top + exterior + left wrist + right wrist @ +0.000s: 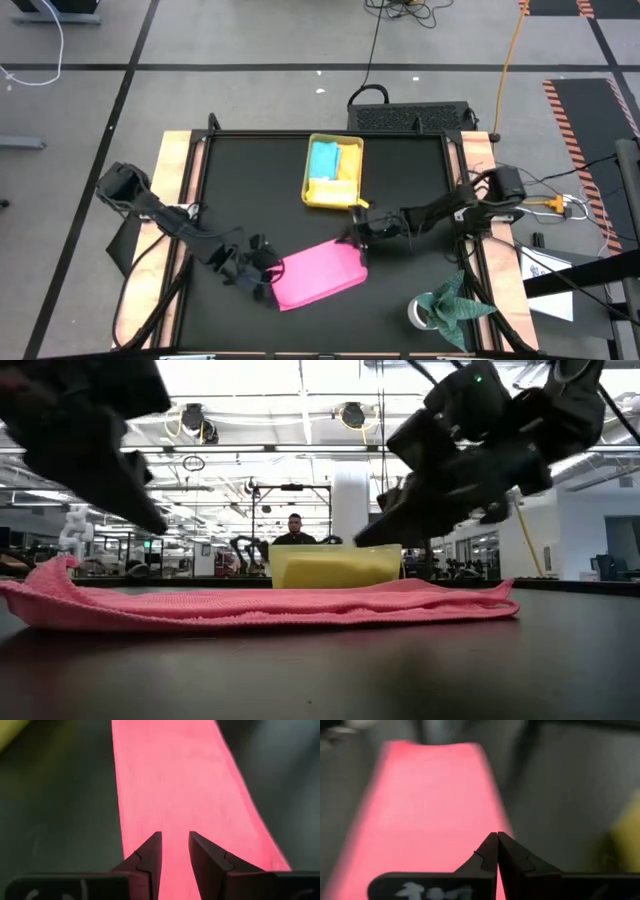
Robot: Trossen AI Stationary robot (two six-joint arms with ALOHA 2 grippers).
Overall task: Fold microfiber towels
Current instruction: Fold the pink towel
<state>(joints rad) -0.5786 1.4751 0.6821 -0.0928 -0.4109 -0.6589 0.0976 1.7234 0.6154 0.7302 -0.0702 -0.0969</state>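
A pink towel (318, 273) lies folded flat on the black table (250, 190), near the front middle. My left gripper (268, 270) hovers just above its left end, fingers a little apart and empty (175, 834). My right gripper (352, 240) hangs shut above the towel's far right corner (497, 834). In the low view both grippers stand clear above the pink towel (270, 605). A yellow tray (312, 196) at the far middle holds a light blue towel (325, 158) and a yellow towel (338, 188). The orange towel is out of view.
A green leafy plant stands at the near right, in a white pot (418, 312). Wooden strips (175, 180) border the table's left and right sides. A person (294, 530) shows far beyond the table in the low view.
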